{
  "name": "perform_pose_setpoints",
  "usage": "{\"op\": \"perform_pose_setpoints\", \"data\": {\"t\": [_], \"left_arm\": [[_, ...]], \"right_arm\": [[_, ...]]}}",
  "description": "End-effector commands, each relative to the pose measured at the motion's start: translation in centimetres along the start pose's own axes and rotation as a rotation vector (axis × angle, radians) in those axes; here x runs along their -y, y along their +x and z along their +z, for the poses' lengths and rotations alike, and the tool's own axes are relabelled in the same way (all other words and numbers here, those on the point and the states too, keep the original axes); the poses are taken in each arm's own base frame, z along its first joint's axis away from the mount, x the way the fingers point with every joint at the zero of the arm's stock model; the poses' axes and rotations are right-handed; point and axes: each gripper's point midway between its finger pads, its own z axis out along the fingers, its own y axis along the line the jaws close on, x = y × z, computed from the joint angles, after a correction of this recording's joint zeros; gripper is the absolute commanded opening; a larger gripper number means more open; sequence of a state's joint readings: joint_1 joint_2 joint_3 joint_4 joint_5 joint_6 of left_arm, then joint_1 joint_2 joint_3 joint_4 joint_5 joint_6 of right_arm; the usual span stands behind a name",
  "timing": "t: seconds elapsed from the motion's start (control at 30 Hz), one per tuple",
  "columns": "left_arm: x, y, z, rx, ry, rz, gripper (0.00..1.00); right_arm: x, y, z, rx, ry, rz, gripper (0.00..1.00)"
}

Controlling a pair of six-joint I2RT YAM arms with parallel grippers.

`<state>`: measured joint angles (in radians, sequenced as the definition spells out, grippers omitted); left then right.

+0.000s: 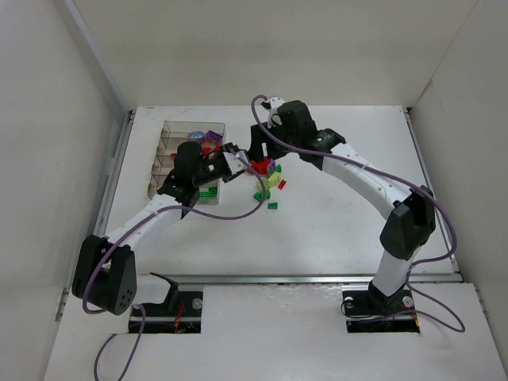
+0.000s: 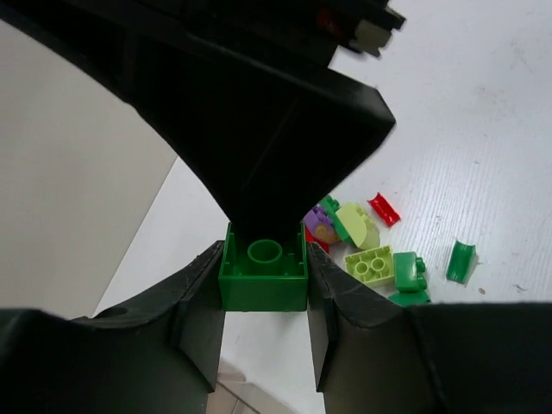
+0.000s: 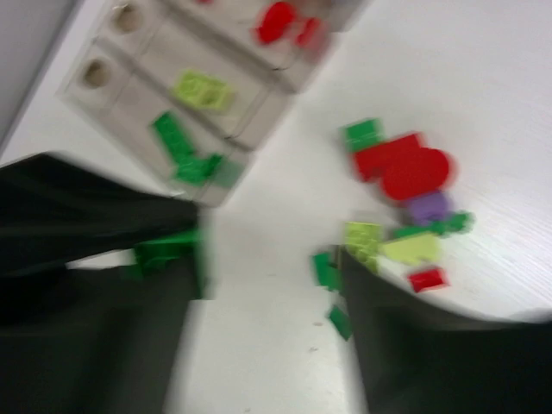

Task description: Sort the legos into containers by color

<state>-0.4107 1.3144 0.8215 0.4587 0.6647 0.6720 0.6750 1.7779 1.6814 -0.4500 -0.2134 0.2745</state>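
Note:
My left gripper (image 2: pixel 263 297) is shut on a dark green brick (image 2: pixel 263 278), held above the table just right of the clear tray (image 1: pixel 167 127); in the top view it (image 1: pixel 235 161) sits between the tray and the loose pile (image 1: pixel 270 181). My right gripper (image 1: pixel 258 164) hangs open and empty right beside it; in its blurred wrist view (image 3: pixel 267 267) the jaws stand wide apart. The held brick shows there (image 3: pixel 164 250) too. The pile (image 2: pixel 371 250) holds red, lime, purple and green bricks. The tray (image 3: pixel 259 121) holds green (image 3: pixel 181 147), lime (image 3: pixel 203 89) and red (image 3: pixel 280 21) bricks in separate compartments.
Purple bricks (image 1: pixel 213 135) lie in the tray's far compartment. A few green bricks (image 1: pixel 272 205) lie apart from the pile toward the near side. White walls enclose the table on the left, right and back. The two grippers are very close together.

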Motion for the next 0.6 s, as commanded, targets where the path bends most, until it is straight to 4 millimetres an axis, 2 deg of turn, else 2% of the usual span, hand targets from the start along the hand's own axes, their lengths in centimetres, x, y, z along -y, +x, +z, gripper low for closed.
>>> {"op": "perform_pose_setpoints", "data": {"t": [0.0,0.03,0.1,0.17,0.2,0.23,0.3,0.33,0.4,0.43,0.47,0.5,0.57], "left_arm": [[-1.5,-1.9,-0.3,0.029,-0.049,0.015,0.0],[-1.4,-1.3,-0.4,0.003,-0.054,0.002,0.0],[-0.7,1.2,-1.0,-0.107,-0.061,-0.068,0.0],[-1.9,3.8,-2.7,-0.201,-0.112,-0.145,0.0],[-1.5,6.0,-3.7,-0.28,-0.113,-0.21,0.0],[-2.9,7.6,-5.4,-0.333,-0.166,-0.25,0.0],[-2.8,10.6,-8.0,-0.452,-0.195,-0.316,0.0],[-3.4,11.3,-9.0,-0.484,-0.219,-0.336,0.0],[-4.4,13.0,-11.5,-0.56,-0.264,-0.345,0.0],[-3.5,14.1,-12.3,-0.606,-0.24,-0.369,0.0],[-3.5,14.6,-13.0,-0.636,-0.241,-0.358,0.0],[-4.0,15.3,-14.0,-0.682,-0.26,-0.324,0.0],[-4.4,16.4,-14.7,-0.722,-0.303,-0.297,0.04]], "right_arm": [[-2.0,-1.9,-0.7,0.036,-0.072,-0.026,0.86],[-1.7,-2.0,-0.6,0.041,-0.053,-0.026,1.0],[-0.5,-2.1,-0.6,0.052,0.017,-0.011,1.0],[0.0,-2.5,-1.2,0.077,0.054,0.006,1.0],[1.0,-2.6,-1.5,0.09,0.093,0.027,1.0],[1.3,-2.3,-1.6,0.091,0.107,0.028,1.0],[2.0,-2.6,-2.1,0.104,0.127,0.043,1.0],[2.8,-2.5,-2.0,0.107,0.147,0.048,1.0],[2.6,-2.7,-2.4,0.115,0.144,0.047,1.0],[2.9,-2.2,-2.1,0.095,0.151,0.05,1.0],[2.7,-2.5,-2.2,0.104,0.148,0.049,1.0],[3.0,-2.0,-1.9,0.085,0.154,0.052,1.0],[2.8,-2.1,-1.6,0.082,0.146,0.052,1.0]]}}
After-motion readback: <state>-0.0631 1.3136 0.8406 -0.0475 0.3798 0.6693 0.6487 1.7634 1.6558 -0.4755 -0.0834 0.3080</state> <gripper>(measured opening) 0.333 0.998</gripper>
